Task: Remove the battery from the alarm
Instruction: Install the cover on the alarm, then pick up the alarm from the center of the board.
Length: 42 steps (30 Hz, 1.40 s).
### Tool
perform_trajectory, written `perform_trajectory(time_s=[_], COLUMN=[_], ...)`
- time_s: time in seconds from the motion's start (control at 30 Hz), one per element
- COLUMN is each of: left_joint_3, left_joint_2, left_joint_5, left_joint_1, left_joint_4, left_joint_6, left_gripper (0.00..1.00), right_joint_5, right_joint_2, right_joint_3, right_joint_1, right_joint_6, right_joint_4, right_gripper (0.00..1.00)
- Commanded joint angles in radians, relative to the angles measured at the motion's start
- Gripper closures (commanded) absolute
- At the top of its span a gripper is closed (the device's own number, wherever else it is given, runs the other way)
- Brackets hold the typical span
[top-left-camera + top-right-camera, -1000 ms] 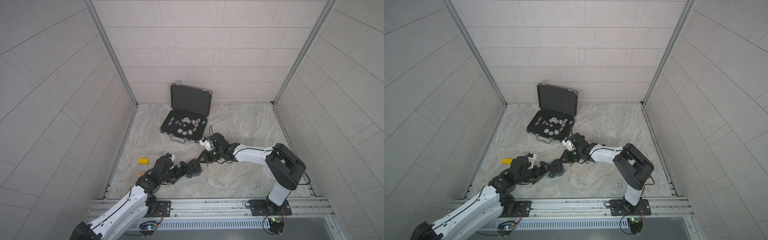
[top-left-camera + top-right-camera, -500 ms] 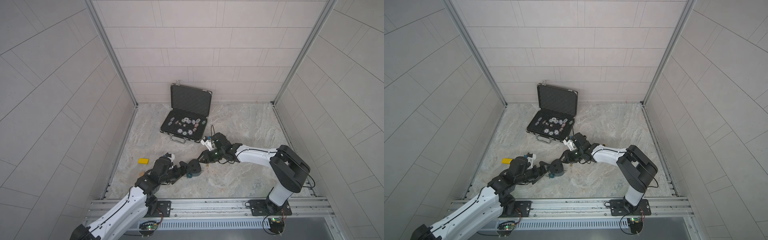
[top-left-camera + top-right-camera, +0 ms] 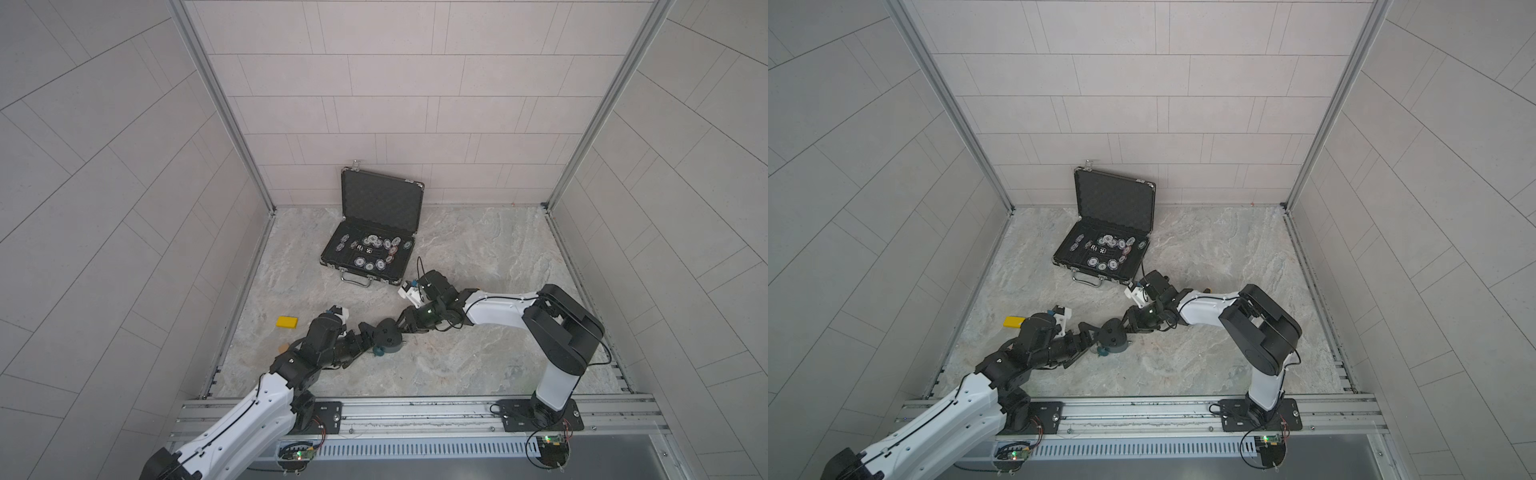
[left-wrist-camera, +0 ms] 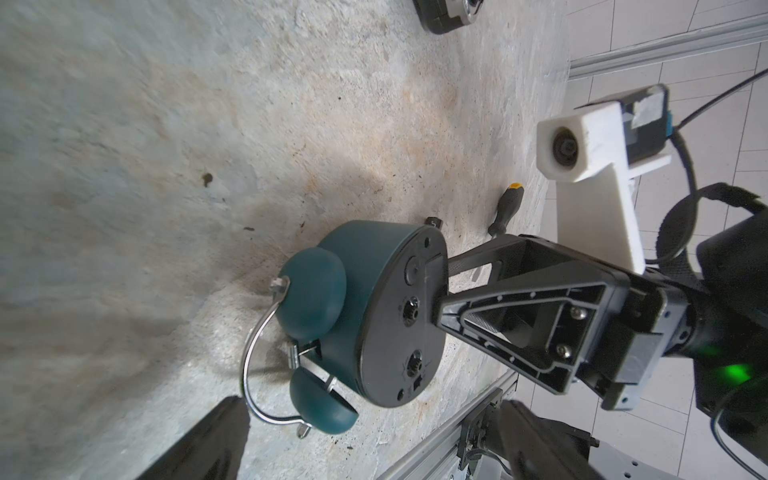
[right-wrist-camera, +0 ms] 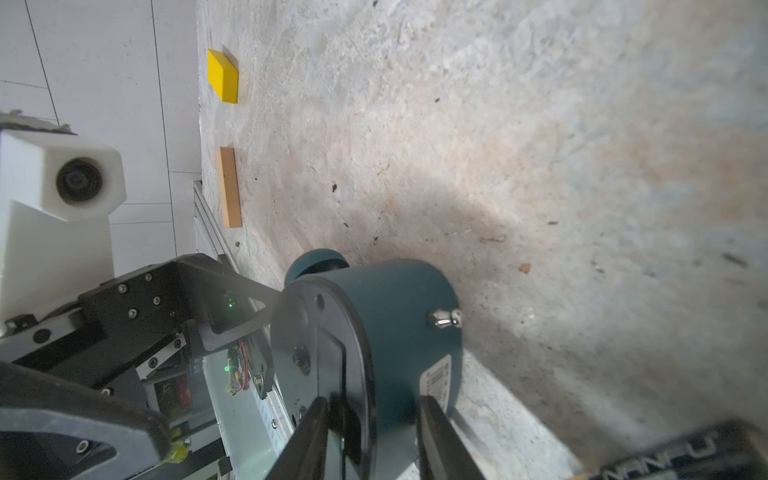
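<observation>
The alarm (image 4: 374,307) is lying face down mid-frame, battery out on the table beside it. The right gripper (image 5: 370,415) is straddling its rim, whether clamped I can't tell; the left gripper (image 3: 365,337) is gaping wide.

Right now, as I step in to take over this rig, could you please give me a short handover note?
Left gripper: open wide at the bell end of the alarm clock, holding nothing.
Right gripper: fingers straddle the alarm clock's rim away from the bells, one on the dark back, one on the teal side; grip unclear.
Alarm clock: face down, back up, between the arms. Battery: on the table beside the clock.
Done: battery out; the back cover seems on.
</observation>
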State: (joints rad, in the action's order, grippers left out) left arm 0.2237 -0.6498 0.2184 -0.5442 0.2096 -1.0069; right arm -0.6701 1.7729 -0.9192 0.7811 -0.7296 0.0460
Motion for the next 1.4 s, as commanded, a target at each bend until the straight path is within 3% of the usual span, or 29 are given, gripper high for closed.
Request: perform_trajectory(time_s=[0.0,0.47,0.73,0.97,1.1,1.2,1.37], left_joint_3=[-0.003,-0.004,0.047,0.101,0.115,0.11,0.111], left_joint_2=[0.001,0.001,0.009,-0.042,-0.115,-0.185,-0.266], left_joint_5=[-0.005,-0.033,-0.154,-0.196,-0.196,-0.168,-0.135], left_joint_1=[0.002,0.004,0.004,0.032,0.042,0.044,0.046], left_joint_4=[0.011,0.032,0.183,0.266,0.272,0.231,0.167], left_joint_6=[-0.004,-0.004,0.01,0.046,0.063,0.064,0.063], left_gripper=[0.05,0.05,0.1,0.28,0.43,0.52,0.61], right_joint_5=[0.018,-0.017,-0.04,0.128,0.382,0.546,0.487], right_joint_2=[0.035,0.082,-0.008,-0.302,-0.615,-0.782,-0.888], right_joint_3=[0.003,0.036,-0.039,-0.103,0.07,0.21,0.342], right_joint_1=[0.007,-0.011,-0.024,-0.045,-0.044,-0.051,-0.116], right_joint_6=[0.007,-0.023,0.025,0.19,0.209,0.197,0.102], right_joint_4=[0.025,-0.013,0.022,0.17,0.07,0.047,0.086], right_gripper=[0.65,0.74,0.62,0.6,0.6,0.51,0.51])
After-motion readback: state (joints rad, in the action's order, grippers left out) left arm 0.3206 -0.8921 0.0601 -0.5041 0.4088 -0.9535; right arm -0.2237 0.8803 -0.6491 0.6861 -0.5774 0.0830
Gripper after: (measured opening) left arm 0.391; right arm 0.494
